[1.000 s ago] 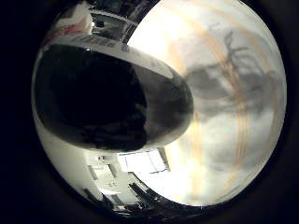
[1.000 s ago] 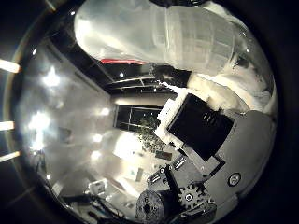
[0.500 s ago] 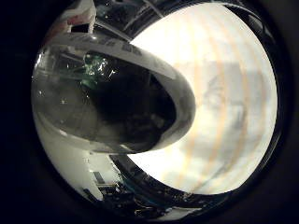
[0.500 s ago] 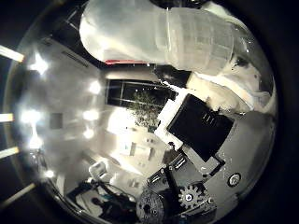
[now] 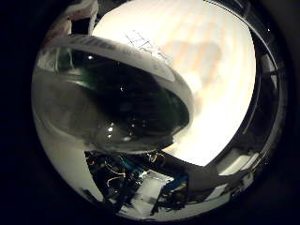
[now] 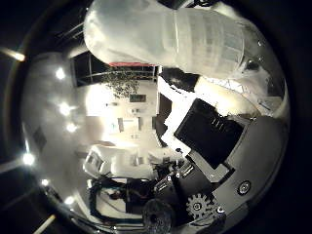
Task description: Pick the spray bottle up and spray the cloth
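1 spray bottle [image 5: 108,108] close vs palm — hand [image 6: 214,146] fingers curled round it; 1 table [image 5: 220,93] beyond.

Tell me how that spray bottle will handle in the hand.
The spray bottle looks clear and smooth-walled with a rounded body, so it may turn or slip in the hand. Its walls look like thin plastic, so they probably give under a squeeze. Whether it holds liquid cannot be told, so its weight is uncertain.
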Tool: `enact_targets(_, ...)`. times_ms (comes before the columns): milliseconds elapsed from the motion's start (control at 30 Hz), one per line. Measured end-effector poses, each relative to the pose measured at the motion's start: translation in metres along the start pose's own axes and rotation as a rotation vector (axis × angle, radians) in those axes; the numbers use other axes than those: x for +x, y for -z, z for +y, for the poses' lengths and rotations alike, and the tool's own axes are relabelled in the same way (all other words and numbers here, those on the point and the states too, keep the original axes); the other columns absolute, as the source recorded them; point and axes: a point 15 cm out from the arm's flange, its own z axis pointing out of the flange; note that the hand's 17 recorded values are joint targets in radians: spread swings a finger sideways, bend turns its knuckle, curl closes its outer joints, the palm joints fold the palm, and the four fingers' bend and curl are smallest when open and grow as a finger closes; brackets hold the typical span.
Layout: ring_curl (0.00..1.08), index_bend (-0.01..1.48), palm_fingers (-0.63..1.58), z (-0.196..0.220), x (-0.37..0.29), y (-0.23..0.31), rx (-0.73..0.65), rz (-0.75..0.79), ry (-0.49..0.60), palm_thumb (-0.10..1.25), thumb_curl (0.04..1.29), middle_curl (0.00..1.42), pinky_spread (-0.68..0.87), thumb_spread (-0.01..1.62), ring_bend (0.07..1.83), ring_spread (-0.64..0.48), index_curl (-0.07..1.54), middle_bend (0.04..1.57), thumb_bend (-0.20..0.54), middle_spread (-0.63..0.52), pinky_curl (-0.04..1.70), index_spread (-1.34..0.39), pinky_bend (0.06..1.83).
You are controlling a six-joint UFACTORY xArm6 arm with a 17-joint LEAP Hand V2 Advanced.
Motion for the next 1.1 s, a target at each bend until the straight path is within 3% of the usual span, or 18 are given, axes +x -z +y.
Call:
enact_targets(533, 0.62, 1.14, 1.16, -0.013, -0.014, -0.03, -0.401, 0.262, -0.065, 1.03, 0.83, 0.66, -0.17, 0.87, 1.48, -0.17, 0.8, 1.38, -0.015, -0.1, 1.35, -0.21, 1.04)
enact_targets(933, 0.62, 1.14, 1.16, -0.006, -0.01, -0.073, -0.526, 0.476, -0.074, 1.04, 0.83, 0.66, -0.17, 0.88, 1.48, -0.16, 0.8, 1.38, -0.015, -0.1, 1.36, -0.21, 1.03)
enact_targets(1100, 0.62, 1.14, 1.16, -0.012, 0.02, -0.079, -0.552, 0.67, -0.069, 1.03, 0.83, 0.66, -0.17, 0.88, 1.48, -0.16, 0.8, 1.38, -0.016, -0.1, 1.36, -0.22, 1.03)
